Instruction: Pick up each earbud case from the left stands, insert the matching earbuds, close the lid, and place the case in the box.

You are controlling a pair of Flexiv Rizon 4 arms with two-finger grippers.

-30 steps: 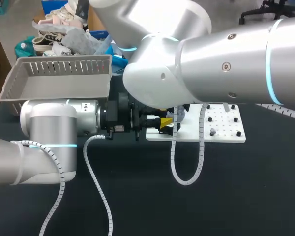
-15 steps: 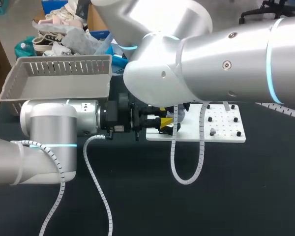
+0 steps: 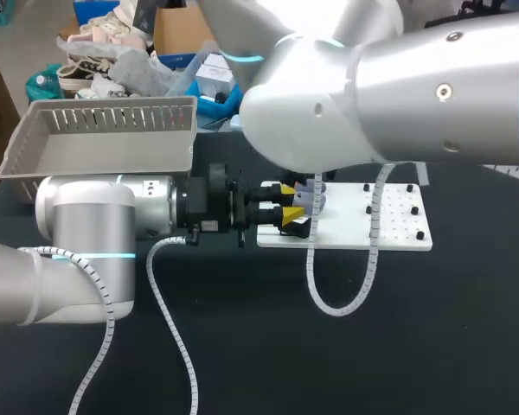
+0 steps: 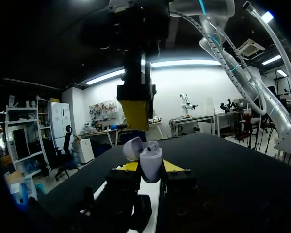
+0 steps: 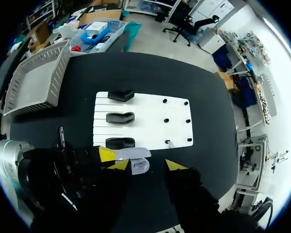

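Centre frame, the left jaws clamp the open-lidded case [image 4: 149, 164] at the white plate's [image 3: 394, 239] left edge; the right jaws hang spread above it.

Black table [image 3: 415, 346] — white board [image 5: 150, 109] flat on it, dotted with black pegs [image 5: 166, 120].

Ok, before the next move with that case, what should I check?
1. Grip: ok, the left pincer has a tip on each side of the case.
2. Open: ok, the lid is tipped back.
3. Filled: cannot tell, one earbud shows in the case, a second is not visible.
4. Clearance: ok, the right pincer is open and above the case.
5. Leftovers: cannot tell, a grey piece lies on the board; too small to identify.
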